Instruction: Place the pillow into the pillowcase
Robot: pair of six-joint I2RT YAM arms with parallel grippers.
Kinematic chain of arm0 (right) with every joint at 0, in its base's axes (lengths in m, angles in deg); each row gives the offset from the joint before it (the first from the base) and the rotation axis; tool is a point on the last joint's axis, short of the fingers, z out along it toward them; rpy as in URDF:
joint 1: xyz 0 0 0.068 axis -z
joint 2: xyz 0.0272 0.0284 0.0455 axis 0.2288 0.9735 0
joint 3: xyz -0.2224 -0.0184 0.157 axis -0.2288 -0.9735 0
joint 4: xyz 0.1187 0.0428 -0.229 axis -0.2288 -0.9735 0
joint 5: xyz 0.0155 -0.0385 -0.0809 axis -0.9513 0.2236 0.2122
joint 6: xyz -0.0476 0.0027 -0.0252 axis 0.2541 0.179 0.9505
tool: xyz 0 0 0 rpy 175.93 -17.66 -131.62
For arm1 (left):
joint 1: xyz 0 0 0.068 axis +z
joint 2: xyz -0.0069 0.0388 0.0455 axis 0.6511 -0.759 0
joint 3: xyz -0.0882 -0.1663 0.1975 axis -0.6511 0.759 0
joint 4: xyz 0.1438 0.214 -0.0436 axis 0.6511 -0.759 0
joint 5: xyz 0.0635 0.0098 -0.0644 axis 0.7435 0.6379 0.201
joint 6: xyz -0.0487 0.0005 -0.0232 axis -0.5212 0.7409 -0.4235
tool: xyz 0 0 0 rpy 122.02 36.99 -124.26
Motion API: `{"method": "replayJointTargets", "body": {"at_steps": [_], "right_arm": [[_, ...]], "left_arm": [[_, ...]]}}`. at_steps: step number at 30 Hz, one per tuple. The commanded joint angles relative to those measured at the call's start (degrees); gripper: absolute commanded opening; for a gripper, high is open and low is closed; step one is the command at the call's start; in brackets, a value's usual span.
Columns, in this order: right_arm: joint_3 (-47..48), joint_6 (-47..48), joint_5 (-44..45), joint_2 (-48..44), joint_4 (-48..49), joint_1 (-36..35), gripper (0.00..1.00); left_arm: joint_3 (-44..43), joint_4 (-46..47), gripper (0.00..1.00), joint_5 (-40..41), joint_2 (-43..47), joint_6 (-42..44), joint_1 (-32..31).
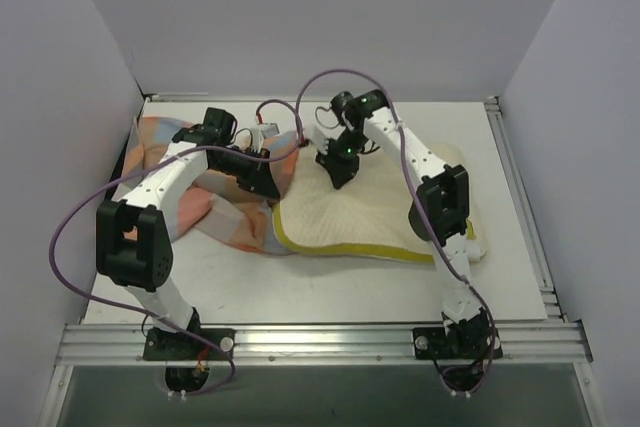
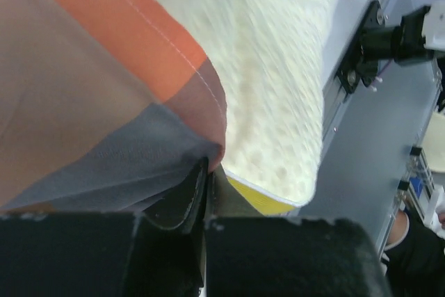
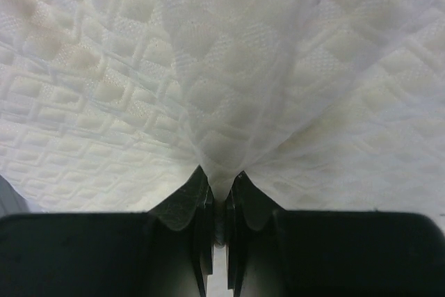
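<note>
The cream-white pillow (image 1: 370, 209) with a yellow side edge lies on the table at centre right. Its left end goes under the checked pillowcase (image 1: 190, 202), which lies crumpled at the left. My left gripper (image 1: 262, 179) is shut on the pillowcase's opening edge (image 2: 201, 140), right at the pillow's left end (image 2: 278, 102). My right gripper (image 1: 340, 172) is shut on a pinched fold of the pillow's quilted top (image 3: 222, 137) near its far left part. The pillow's far left end is hidden inside the pillowcase.
The white table (image 1: 300, 287) has a metal rail along its front (image 1: 320, 337) and right sides. Grey walls enclose the back and sides. Purple cables loop over both arms. A small white camera is fixed to the arm behind the left gripper.
</note>
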Motion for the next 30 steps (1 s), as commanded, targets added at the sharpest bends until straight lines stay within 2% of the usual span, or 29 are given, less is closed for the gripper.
{"method": "replayJointTargets", "body": {"at_steps": [1, 6, 12, 15, 19, 20, 21, 23, 27, 30], "right_arm": [[5.3, -8.6, -4.7, -0.9, 4.3, 3.7, 0.0], [-5.7, -16.9, -4.2, -4.4, 18.0, 3.5, 0.0], [-6.7, -27.1, 9.5, 1.7, 29.6, 1.1, 0.0], [-6.6, -33.0, 13.0, 3.0, 32.9, 0.9, 0.0], [-5.1, -41.0, 12.3, 1.8, 34.0, 2.0, 0.0], [-5.1, -45.7, 11.6, 1.1, 34.2, 2.4, 0.0], [-5.1, -48.0, 10.7, 0.3, 34.7, 2.9, 0.0], [-5.4, -51.8, 9.8, -2.4, 35.2, 3.8, 0.0], [-5.4, -63.8, 10.8, -4.7, 36.3, 4.2, 0.0], [-6.4, -68.5, 11.6, -4.9, 36.5, 3.4, 0.0]], "left_arm": [[1.3, -6.6, 0.03, -5.9, 3.8, 7.7, -0.6], [-0.3, -9.9, 0.06, -7.2, 2.6, 11.0, -0.6], [-6.1, -15.9, 0.09, -8.6, -0.4, 15.0, 0.8], [-6.8, -20.5, 0.09, -10.9, -1.0, 20.0, 1.3], [-6.1, -26.6, 0.09, -11.5, -0.9, 27.3, 1.9], [-6.6, -29.1, 0.09, -11.4, -1.3, 33.2, 2.0], [-7.5, -34.4, 0.09, -11.3, -1.9, 35.5, 2.2], [-8.3, -38.7, 0.08, -11.7, -3.6, 40.7, 2.3], [-8.2, -41.5, 0.09, -12.9, -4.0, 43.8, 2.2], [-8.8, -41.4, 0.13, -13.1, -3.8, 43.5, 1.7]]}}
